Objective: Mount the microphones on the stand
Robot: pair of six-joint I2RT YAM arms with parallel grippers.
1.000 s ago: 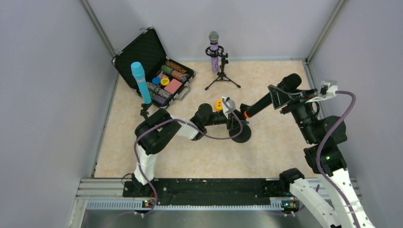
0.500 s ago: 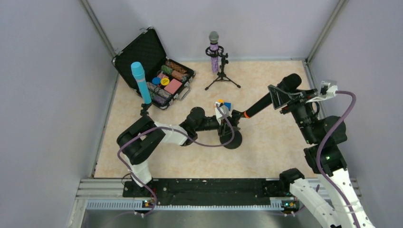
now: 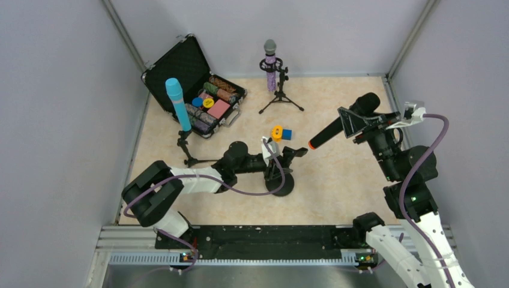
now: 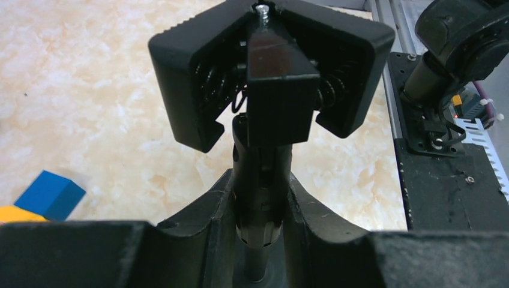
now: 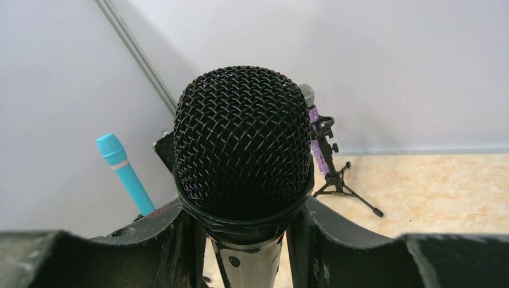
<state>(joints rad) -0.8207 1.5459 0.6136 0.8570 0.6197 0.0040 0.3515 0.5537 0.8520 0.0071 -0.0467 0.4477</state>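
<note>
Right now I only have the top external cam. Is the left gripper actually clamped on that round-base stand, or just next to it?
Observer: Clamped. In the left wrist view the left gripper is shut on the stand, gripping its post just below the spring clip.
Operator: Anything in the clip?
Observer: No, it holds no microphone.
Operator: Where does the right grip sit on the black mic?
Observer: Right wrist view: the right gripper pinches the handle directly under the mesh head of the black microphone.
</note>
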